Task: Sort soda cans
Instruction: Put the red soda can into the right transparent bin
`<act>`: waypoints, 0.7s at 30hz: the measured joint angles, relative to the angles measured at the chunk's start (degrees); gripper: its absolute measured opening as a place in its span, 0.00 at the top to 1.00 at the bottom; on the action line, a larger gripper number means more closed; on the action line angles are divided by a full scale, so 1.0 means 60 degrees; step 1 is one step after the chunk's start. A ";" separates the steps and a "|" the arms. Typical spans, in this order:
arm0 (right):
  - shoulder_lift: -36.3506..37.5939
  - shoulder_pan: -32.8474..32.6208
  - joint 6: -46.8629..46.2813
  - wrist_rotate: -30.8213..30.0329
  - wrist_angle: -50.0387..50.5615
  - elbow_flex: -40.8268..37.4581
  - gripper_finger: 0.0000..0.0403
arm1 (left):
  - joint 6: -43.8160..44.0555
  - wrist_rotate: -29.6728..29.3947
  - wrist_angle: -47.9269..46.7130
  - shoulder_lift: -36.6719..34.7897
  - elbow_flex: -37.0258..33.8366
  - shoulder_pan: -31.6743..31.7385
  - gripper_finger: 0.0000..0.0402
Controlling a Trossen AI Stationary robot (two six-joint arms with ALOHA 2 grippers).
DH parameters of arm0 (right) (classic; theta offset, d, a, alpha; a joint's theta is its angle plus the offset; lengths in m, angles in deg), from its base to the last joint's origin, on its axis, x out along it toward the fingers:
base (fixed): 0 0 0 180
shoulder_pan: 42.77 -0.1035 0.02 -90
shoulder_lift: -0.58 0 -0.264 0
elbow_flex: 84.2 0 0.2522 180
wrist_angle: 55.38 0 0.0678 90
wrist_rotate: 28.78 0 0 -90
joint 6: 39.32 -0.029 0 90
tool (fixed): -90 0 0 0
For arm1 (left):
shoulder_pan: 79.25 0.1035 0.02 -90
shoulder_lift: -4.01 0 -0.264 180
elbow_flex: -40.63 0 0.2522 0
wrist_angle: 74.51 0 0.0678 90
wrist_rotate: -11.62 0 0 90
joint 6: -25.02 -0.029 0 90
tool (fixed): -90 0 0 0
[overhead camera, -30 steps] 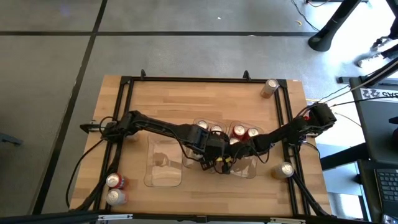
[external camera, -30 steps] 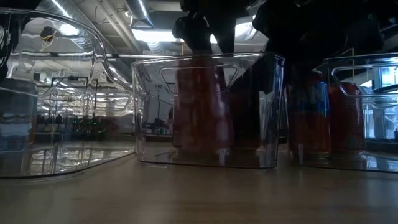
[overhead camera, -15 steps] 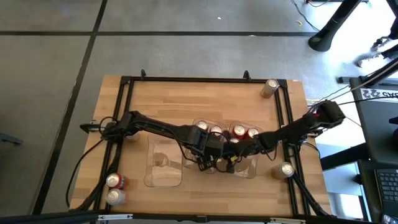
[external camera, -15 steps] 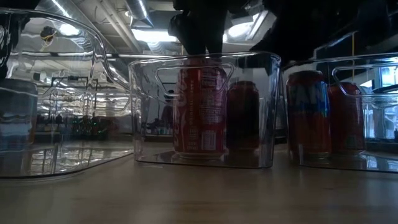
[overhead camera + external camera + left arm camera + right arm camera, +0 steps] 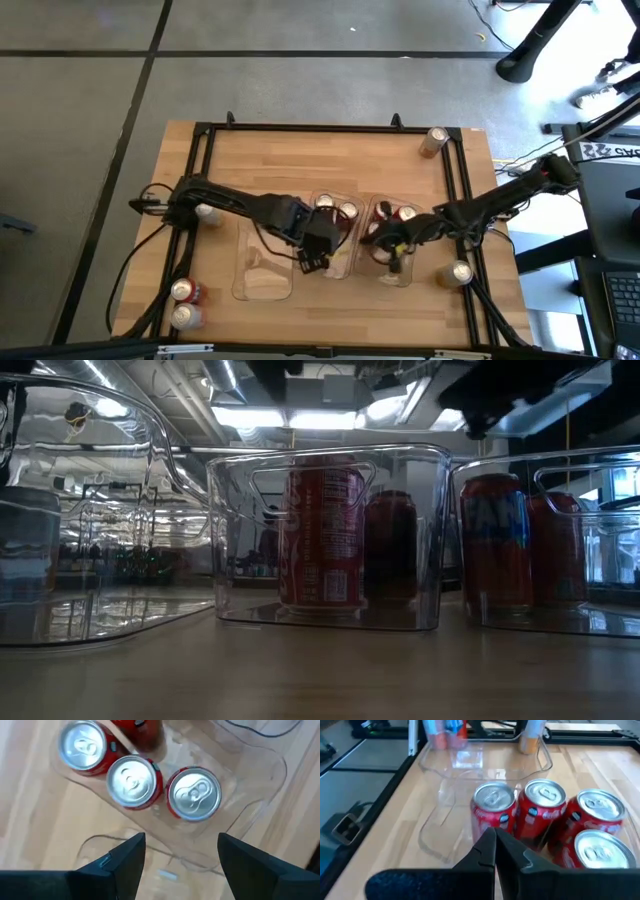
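Three clear trays stand side by side. The middle tray (image 5: 335, 262) holds red cans (image 5: 132, 780) standing upright on its floor; the front one shows in the low view (image 5: 322, 535). The right tray (image 5: 405, 272) also holds red cans (image 5: 495, 540). My left gripper (image 5: 318, 250) (image 5: 179, 865) hovers open above the middle tray's near end, touching nothing. My right gripper (image 5: 380, 243) (image 5: 495, 842) hangs shut above the right tray, beside the cans (image 5: 542, 802). Loose cans stand on the table at the near left (image 5: 185, 290), far right (image 5: 435, 140) and near right (image 5: 460, 272).
The left tray (image 5: 265, 265) (image 5: 470, 770) holds nothing that I can see. Another can (image 5: 207, 212) stands beside the left arm. A black frame (image 5: 205, 135) runs round the wooden table. Bare wood lies along the far side (image 5: 320, 160).
My left gripper has let go of a red can, which now stands upright in the middle tray; it has risen and drawn back toward the table's left. My right gripper has also lifted, above the right tray.
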 joint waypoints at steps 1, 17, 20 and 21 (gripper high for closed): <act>0.0275 -0.0103 0.0003 -0.0028 0.0317 0.0000 0.99 | 0.0048 -0.0164 -0.0174 -0.0102 0.0000 -0.0106 0.42; 0.1719 -0.2194 -0.1526 -0.3173 0.4030 0.0004 0.99 | 0.2176 -0.1484 -0.0873 -0.0939 0.0000 -0.2142 0.41; 0.1692 -0.2506 -0.1539 -0.3547 0.4018 0.0004 0.99 | 0.2549 -0.1471 -0.0884 -0.0951 0.0000 -0.2423 0.41; 0.1698 -0.2597 -0.1538 -0.3636 0.3983 0.0004 0.99 | 0.2715 -0.1450 -0.0883 -0.0954 0.0000 -0.2511 0.41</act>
